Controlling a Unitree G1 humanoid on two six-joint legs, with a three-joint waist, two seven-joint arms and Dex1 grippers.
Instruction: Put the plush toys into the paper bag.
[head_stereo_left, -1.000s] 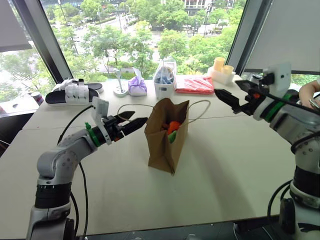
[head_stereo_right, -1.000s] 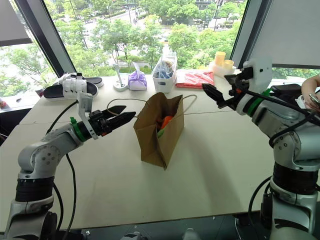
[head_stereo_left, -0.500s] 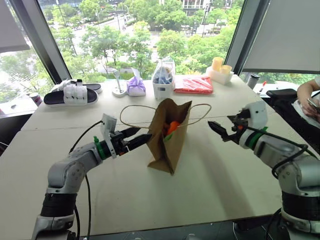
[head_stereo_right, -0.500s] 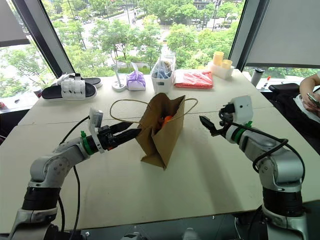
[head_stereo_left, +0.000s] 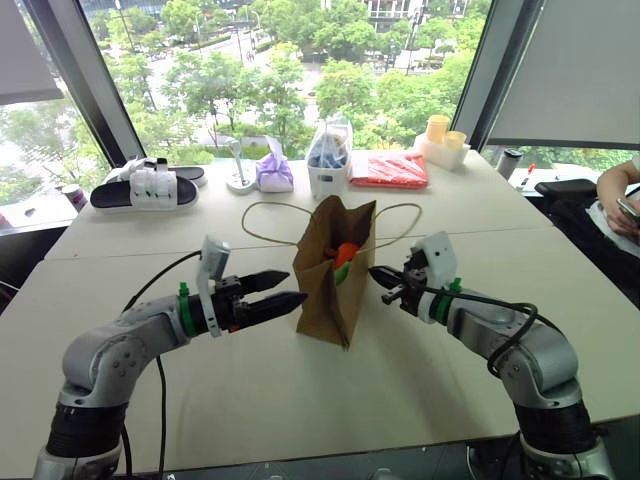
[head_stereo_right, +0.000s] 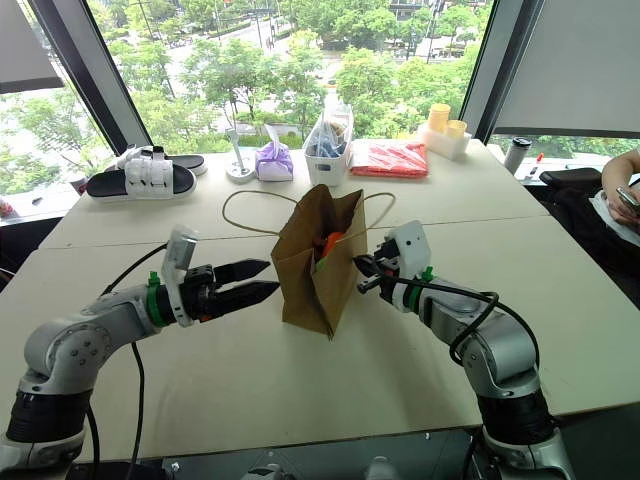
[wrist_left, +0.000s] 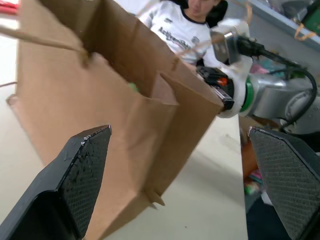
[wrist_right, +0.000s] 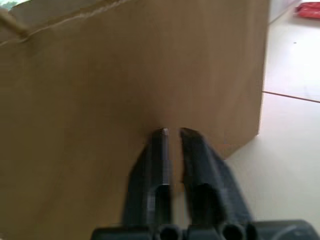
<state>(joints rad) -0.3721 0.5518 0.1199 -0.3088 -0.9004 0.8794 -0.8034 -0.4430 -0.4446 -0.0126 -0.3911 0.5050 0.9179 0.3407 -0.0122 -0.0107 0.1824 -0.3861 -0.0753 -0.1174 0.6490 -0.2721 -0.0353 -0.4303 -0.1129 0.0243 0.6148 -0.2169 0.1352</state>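
Observation:
The brown paper bag (head_stereo_left: 330, 285) stands upright with its mouth open in the middle of the table. Inside it sit the plush toys, the orange one (head_stereo_left: 346, 251) above the green one (head_stereo_left: 343, 273). My left gripper (head_stereo_left: 297, 285) is open, level, pointing at the bag's left wall with its tips just short of it; in the left wrist view the bag (wrist_left: 100, 100) lies ahead between the wide fingers (wrist_left: 85, 165). My right gripper (head_stereo_left: 378, 277) is shut, its tips (wrist_right: 173, 132) right at the bag's right wall (wrist_right: 100, 100). I cannot tell whether they pinch paper.
Along the far edge by the window lie black-and-white sandals (head_stereo_left: 145, 187), a purple pouch (head_stereo_left: 273, 172), a clear plastic bag in a white tub (head_stereo_left: 328, 158), a red packet (head_stereo_left: 390, 168) and yellow cups (head_stereo_left: 440, 140). A person's arm (head_stereo_left: 618, 188) is at the right edge.
My right gripper has come down and left from high on the right to the bag's right side and has shut. My left gripper has sunk and drawn back a little, still open.

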